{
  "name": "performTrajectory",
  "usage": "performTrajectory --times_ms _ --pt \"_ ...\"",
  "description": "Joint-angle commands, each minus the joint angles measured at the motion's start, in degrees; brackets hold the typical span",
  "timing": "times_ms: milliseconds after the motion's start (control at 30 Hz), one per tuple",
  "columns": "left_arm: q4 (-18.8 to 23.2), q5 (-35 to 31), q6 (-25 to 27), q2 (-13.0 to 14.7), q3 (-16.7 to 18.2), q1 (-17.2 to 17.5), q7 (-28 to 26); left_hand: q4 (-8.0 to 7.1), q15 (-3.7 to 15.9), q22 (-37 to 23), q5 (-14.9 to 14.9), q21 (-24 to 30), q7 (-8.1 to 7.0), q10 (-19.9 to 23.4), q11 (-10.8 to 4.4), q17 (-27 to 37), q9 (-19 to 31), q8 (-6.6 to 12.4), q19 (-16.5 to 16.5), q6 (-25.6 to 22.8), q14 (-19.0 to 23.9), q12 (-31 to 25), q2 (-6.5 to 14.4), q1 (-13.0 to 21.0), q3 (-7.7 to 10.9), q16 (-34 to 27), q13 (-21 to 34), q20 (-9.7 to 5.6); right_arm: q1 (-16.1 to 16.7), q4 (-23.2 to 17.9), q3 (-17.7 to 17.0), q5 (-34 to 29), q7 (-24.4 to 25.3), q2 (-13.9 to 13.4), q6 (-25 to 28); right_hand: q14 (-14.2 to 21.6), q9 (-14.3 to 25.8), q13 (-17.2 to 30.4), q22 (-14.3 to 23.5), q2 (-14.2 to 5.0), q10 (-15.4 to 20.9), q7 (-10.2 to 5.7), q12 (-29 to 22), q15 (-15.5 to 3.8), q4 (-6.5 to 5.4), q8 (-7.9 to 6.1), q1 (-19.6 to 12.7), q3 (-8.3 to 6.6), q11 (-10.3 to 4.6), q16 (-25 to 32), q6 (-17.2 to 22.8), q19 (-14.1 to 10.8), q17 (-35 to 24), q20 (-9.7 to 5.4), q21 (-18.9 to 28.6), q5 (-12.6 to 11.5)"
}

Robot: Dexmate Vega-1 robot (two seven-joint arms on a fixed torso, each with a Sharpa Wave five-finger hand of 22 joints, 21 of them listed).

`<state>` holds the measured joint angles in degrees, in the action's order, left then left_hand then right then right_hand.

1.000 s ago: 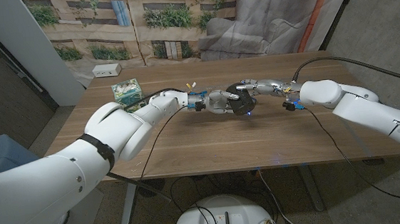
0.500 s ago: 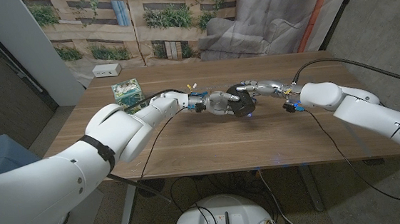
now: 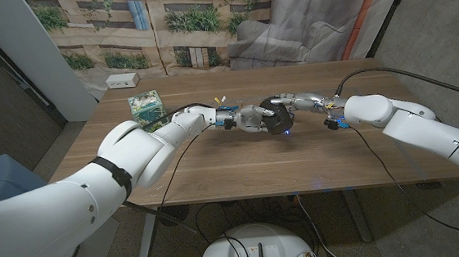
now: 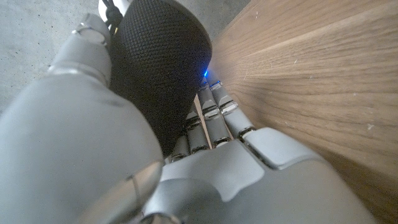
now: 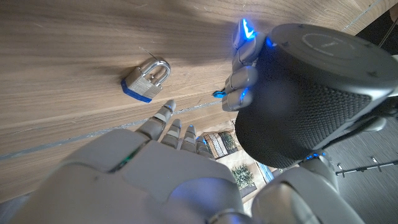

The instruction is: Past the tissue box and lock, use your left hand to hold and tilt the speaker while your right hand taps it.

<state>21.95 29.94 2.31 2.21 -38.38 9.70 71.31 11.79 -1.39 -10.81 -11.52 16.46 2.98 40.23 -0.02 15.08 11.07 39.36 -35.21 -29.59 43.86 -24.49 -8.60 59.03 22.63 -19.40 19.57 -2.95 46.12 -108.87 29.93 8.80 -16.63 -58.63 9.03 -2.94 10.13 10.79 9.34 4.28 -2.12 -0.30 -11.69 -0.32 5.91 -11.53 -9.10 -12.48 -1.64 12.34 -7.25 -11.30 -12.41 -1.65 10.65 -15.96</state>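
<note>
Setting: wooden table (image 3: 241, 169) is sitting in front of a printed garden backdrop and a grey draped cloth.
Your left arm: it is reaching in from the near left corner toward mid-table.
Your left hand (image 3: 253, 117): it is wrapping around the speaker (image 3: 277, 115); in the left wrist view your fingers (image 4: 214, 115) are lying between the speaker's mesh body (image 4: 158, 68) and the tabletop, thumb side pressing the other flank. You are gripping it.
Speaker: black, rounded, mesh-covered, held in the air above mid-table between your two hands; a blue light is glowing at its lower edge. It is looking tipped in the right wrist view (image 5: 311, 93), flat cap facing sideways; how far off the wood, cannot tell.
Your right hand (image 3: 301, 101): it is coming in from the right and sitting against the speaker's top. In the right wrist view its fingers (image 5: 177, 130) are stretching out loosely, holding nothing; exact contact point, cannot tell.
Lock (image 5: 146, 79): silver padlock with a blue base, lying on the wood just beyond the speaker.
Tissue box (image 3: 146, 106): green patterned, sitting toward the far left of the table, well apart from the speaker.
Far edge: a small white box (image 3: 121, 80) is sitting near the back left corner.
</note>
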Motion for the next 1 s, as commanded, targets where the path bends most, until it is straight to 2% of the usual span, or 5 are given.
performTrajectory --times_ms 33,367,1000 --pt "-0.17 0.33 -0.50 0.10 0.23 0.12 0.07 -1.68 14.84 -0.23 -0.09 0.52 -4.23 15.24 -9.95 1.75 0.08 4.89 -0.36 -15.91 6.82 0.04 16.24 2.49 2.04 -0.15 8.35 -5.78 -0.92 0.67 0.86 0.10 -1.34 0.45 0.60 -0.07 0.16 0.11 0.11 -0.96 0.20 -0.27 -0.05 -0.47 -0.54 -0.33 0.30 -0.35 -0.16 0.38 0.19 -0.35 -0.07 -0.61 0.19 -0.41" --pt "-0.63 0.25 -0.69 -0.12 0.39 -0.07 -0.75 -1.68 14.79 -0.25 -0.09 0.64 -4.26 15.44 -9.94 1.78 0.05 4.82 -0.42 -16.29 6.94 0.30 16.13 2.48 2.16 0.08 8.27 -5.92 -1.55 1.17 1.39 0.02 -1.69 0.89 1.13 -0.06 0.16 0.10 0.09 -1.18 0.17 -0.74 0.09 -0.53 -0.67 -0.26 0.43 -0.23 -0.23 0.33 0.39 -0.66 -0.06 -0.92 0.20 -0.88" --pt "-0.86 0.19 -0.47 -0.15 0.62 -0.01 -1.65 -1.68 14.83 -0.29 -0.07 0.79 -4.28 15.90 -10.08 1.99 0.00 4.63 -0.43 -16.68 7.28 0.50 16.02 2.57 2.22 0.20 8.35 -6.00 -0.95 2.00 -0.93 3.68 -1.14 1.32 -3.01 0.09 0.17 0.10 0.08 -1.14 0.38 -0.68 0.19 0.09 -0.88 -0.22 0.90 0.21 0.20 0.32 0.83 -0.69 -0.07 -0.14 0.07 -1.53"
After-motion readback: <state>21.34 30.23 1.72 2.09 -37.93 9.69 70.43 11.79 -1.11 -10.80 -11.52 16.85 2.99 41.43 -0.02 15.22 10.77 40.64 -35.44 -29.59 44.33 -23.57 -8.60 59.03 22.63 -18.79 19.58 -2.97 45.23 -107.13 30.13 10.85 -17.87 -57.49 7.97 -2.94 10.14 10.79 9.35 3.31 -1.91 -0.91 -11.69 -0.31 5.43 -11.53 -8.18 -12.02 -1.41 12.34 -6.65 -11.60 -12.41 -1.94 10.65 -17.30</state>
